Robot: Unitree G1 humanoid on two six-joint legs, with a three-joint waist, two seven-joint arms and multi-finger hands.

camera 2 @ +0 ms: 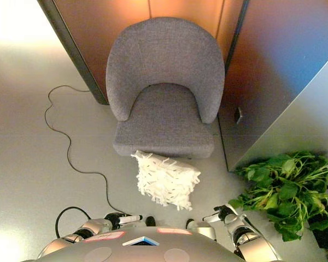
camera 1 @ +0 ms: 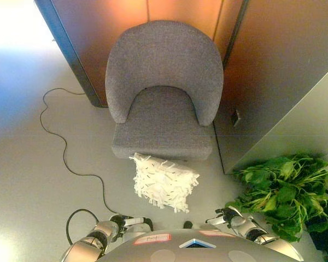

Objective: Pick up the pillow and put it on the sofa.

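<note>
A white fringed pillow [camera 1: 164, 183] lies on the floor, propped against the front edge of a grey round-backed armchair [camera 1: 163, 117] whose seat holds nothing. My left hand [camera 1: 127, 222] shows low at the bottom left, below and left of the pillow, with its fingers relaxed and nothing in them. My right hand [camera 1: 226, 215] hangs at the bottom right, below and right of the pillow, also relaxed and holding nothing. Neither hand touches the pillow.
A leafy green plant [camera 1: 287, 194] stands on the floor to the right, close to my right hand. Brown wall panels [camera 1: 273, 60] rise behind the armchair, and a grey wall [camera 1: 311, 123] closes the right side. Bare grey floor [camera 1: 27, 164] stretches to the left.
</note>
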